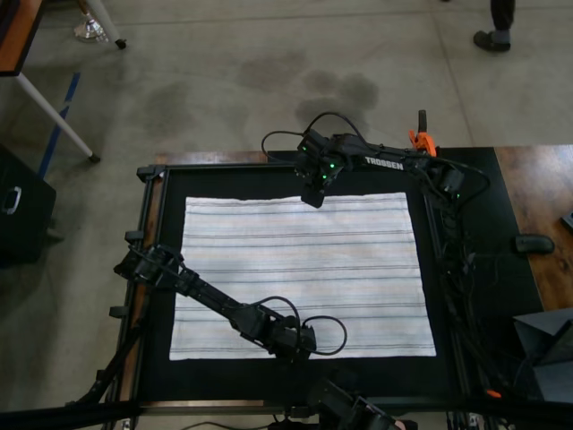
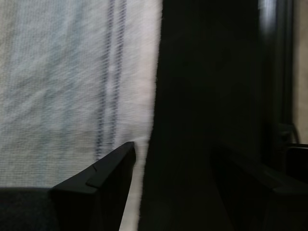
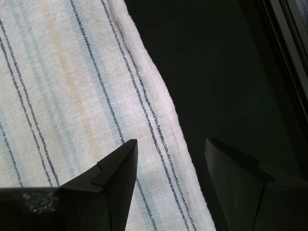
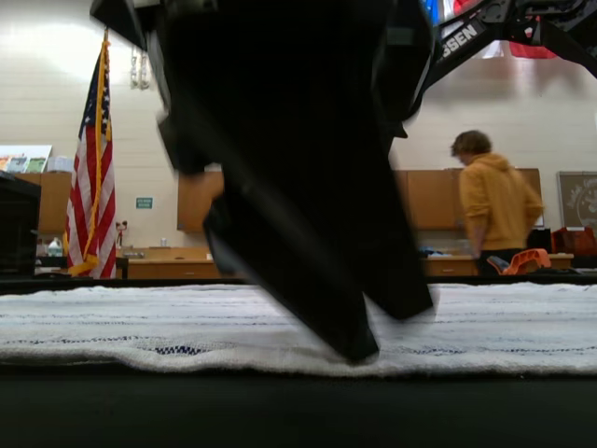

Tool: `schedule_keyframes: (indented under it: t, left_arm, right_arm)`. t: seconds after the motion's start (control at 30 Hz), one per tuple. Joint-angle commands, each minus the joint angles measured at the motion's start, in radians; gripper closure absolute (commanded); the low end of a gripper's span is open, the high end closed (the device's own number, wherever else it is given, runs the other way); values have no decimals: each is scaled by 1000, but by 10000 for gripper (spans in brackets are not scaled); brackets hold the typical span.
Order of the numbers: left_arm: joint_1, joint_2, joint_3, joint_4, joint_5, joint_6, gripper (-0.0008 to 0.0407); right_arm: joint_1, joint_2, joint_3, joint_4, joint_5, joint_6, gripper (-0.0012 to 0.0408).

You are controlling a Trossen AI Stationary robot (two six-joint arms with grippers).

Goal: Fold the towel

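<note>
Tabletop point(image 1: 161, 269): black, framed, with a dark margin showing on all sides of the towel.

Towel point(image 1: 304, 273): white with thin dark and pale-blue stripes. It lies spread flat and unfolded and covers most of the tabletop.

Arms, top view: one arm point(image 1: 385, 163) reaches in from beyond the towel's far edge and its tip meets that edge near mid-width. The other arm point(image 1: 206, 296) lies diagonally across the towel's near left corner and ends at the near edge. In the exterior view the closer arm point(image 4: 298, 177) blocks most of the middle of the scene, its tip down at the towel's front hem.

Left pincer point(image 2: 173, 192): released. One finger point(image 2: 101, 180) is over the cloth, the other is off the hem over black. The view is blurred and dim.

Right pincer point(image 3: 168, 185): released, straddling the towel's hem the same way.

Surroundings: a person in a yellow hoodie point(image 4: 494, 201) stands well behind the towel, and so does a flag point(image 4: 93, 168). A cable bundle point(image 1: 452, 260) runs just beside the towel's right edge in the top view. Past it are a mouse point(image 1: 534, 242) and an orange clamp point(image 1: 421, 139).
</note>
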Motion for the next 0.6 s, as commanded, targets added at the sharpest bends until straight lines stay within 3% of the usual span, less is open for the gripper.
schedule_keyframes:
  t: [0.0, 0.3, 0.57]
  left_arm:
    - [5, 3, -19, -18, -24, -2, 185]
    - [13, -34, -19, -53, -148, 36, 185]
    - [6, -36, -21, -57, -150, 52, 185]
  right_arm:
    - [0, 0, 3, -5, 0, -19, 208]
    - [-19, 0, -11, -26, 0, -42, 208]
    - [-19, 0, -9, -31, 0, -44, 208]
